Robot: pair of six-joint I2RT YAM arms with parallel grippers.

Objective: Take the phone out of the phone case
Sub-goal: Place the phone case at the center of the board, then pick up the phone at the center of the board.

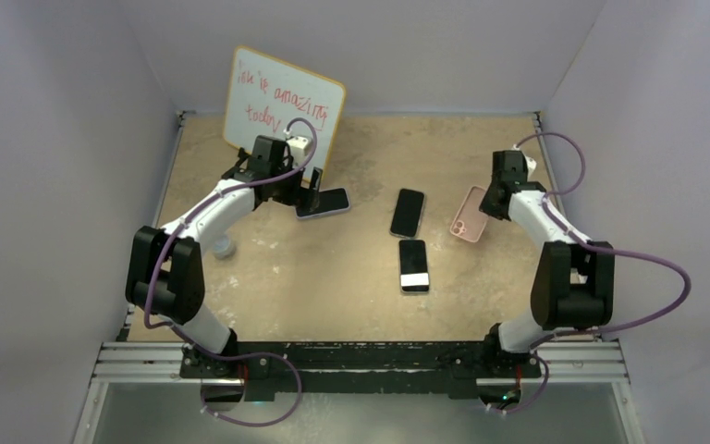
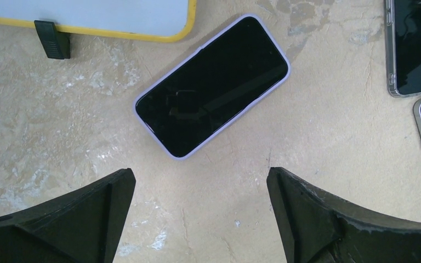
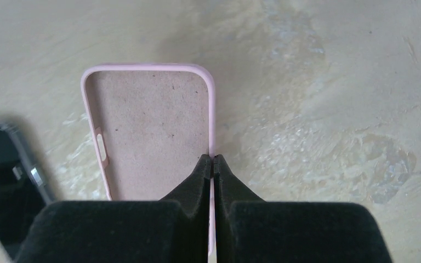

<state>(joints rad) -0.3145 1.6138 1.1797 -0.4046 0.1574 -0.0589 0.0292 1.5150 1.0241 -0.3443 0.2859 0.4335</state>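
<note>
Both jaws of my right gripper [image 3: 212,160] pinch shut on the right rim of the pink case [image 3: 153,126], lower centre of frame. My left gripper [image 2: 200,172] gapes wide over open table [image 2: 329,164]; beyond lies the lilac-cased phone [image 2: 212,85], whiteboard [image 2: 87,13] edge upper left.

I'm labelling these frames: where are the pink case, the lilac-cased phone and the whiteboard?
pink case [image 3: 148,131]: right wrist view, on its bare inner lining.
lilac-cased phone [image 2: 212,85]: left wrist view, middle of its dark screen.
whiteboard [image 1: 282,106]: top view, middle of its white face.

pink case [image 3: 148,131] partly behind end effector [image 3: 212,159]
</note>
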